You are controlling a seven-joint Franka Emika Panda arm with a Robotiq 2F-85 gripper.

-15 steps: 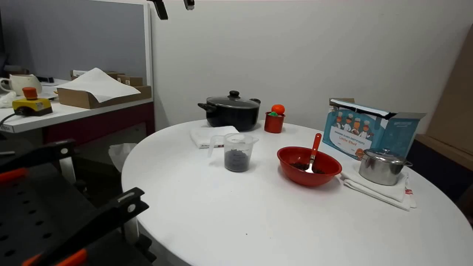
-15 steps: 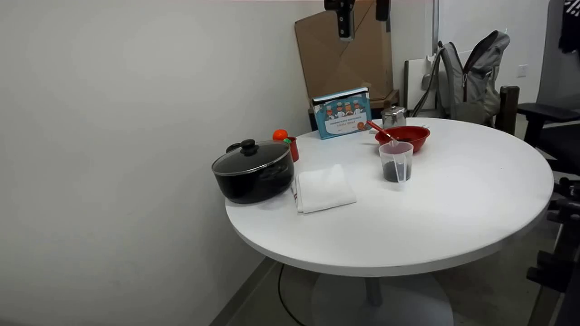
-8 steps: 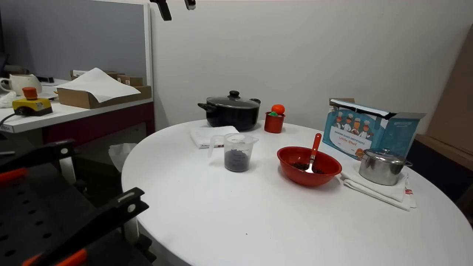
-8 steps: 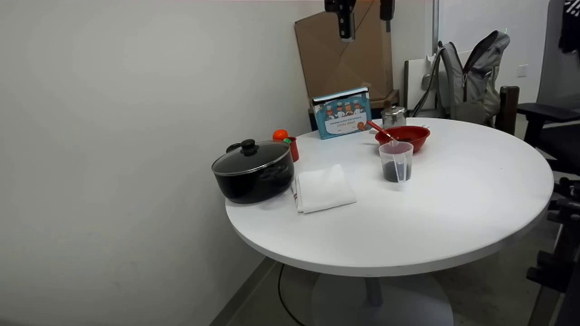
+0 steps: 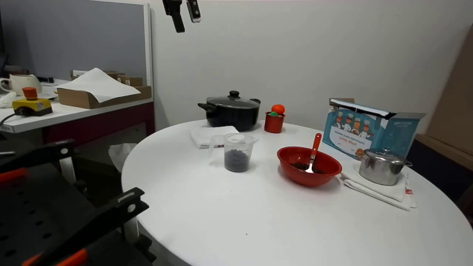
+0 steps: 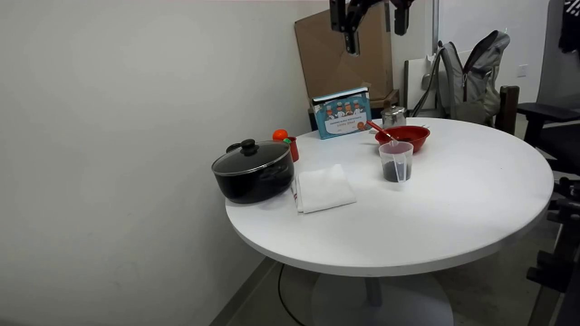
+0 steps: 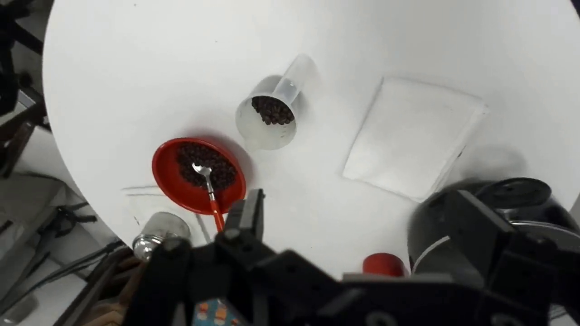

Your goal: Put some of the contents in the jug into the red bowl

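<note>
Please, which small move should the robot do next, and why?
I would probably lower the open jaws toward the handle of the jug. Both exterior views show the jaws well above the table, and they hold nothing. The jug stands upright with its dark contents inside, and its handle points away from the red bowl, so a grip there should suit pouring that way.

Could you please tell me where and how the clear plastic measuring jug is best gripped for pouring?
I would grip the clear plastic measuring jug by its see-through handle, lowering the open black gripper from above, on the side away from the glossy red bowl, jaws astride the handle. The jug stands upright; its handle juts out opposite the spout, so this hold should leave pouring unobstructed.
</note>
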